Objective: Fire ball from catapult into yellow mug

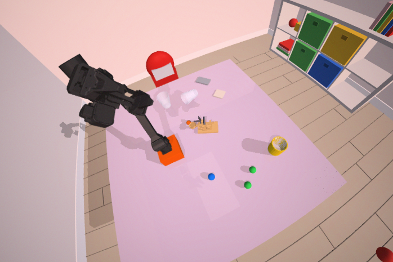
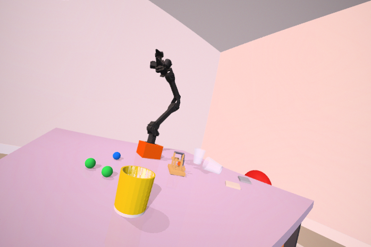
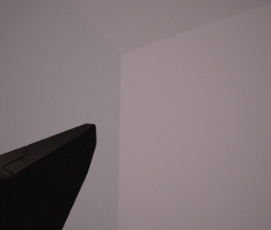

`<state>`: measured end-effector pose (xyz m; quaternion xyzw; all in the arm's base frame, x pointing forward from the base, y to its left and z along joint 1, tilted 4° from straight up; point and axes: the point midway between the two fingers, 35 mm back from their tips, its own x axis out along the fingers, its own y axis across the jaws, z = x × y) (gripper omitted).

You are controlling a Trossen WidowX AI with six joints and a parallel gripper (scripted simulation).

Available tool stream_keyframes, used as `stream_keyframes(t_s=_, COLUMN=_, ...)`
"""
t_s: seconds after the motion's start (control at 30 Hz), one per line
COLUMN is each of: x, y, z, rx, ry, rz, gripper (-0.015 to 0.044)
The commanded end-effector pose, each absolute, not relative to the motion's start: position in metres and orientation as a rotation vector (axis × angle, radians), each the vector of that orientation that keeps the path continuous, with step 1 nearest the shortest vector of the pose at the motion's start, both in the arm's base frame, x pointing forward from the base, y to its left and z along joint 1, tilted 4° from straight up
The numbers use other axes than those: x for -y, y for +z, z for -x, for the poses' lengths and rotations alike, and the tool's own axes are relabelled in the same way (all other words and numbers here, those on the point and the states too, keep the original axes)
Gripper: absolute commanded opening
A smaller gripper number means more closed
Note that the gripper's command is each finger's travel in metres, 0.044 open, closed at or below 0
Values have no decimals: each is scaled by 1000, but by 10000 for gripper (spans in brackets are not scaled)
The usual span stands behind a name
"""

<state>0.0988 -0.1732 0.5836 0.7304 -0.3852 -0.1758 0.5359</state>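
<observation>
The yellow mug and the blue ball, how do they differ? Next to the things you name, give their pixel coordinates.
The yellow mug (image 1: pixel 275 150) (image 2: pixel 132 194) is larger; the blue ball (image 1: pixel 211 176) (image 2: pixel 116 155) is smaller. The mug is a hollow, open-topped cylinder; the ball is round and closed. The mug is yellow, the ball blue. Both rest on the pink tabletop (image 1: pixel 152 201) (image 2: pixel 59 202).

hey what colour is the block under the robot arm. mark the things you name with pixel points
Orange (image 1: pixel 175 156) (image 2: pixel 152 152); the exterior view shows it best.

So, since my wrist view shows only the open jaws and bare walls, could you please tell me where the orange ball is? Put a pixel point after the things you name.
Observer: The orange ball (image 1: pixel 188 122) (image 2: pixel 178 163) is at the cup end of the catapult (image 1: pixel 213 128) (image 2: pixel 176 170); I can't tell whether it is seated.
Operator: Thank you; is the yellow mug standing upright?
Observer: Yes, the yellow mug (image 1: pixel 274 150) (image 2: pixel 133 193) stands upright, mouth up.
</observation>
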Motion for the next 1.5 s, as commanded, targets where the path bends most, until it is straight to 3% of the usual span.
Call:
stream_keyframes(t_s=0.0, x=174, y=583, z=-99, rx=915, ry=-420, rz=-1739, gripper=426)
stream_keyframes(t_s=0.67, x=221, y=527, z=-147, rx=637, ry=-547, rz=-1721, gripper=440)
stream_keyframes(t_s=1.47, x=231, y=421, z=-254, rx=105, ry=-632, rz=-1698, gripper=440)
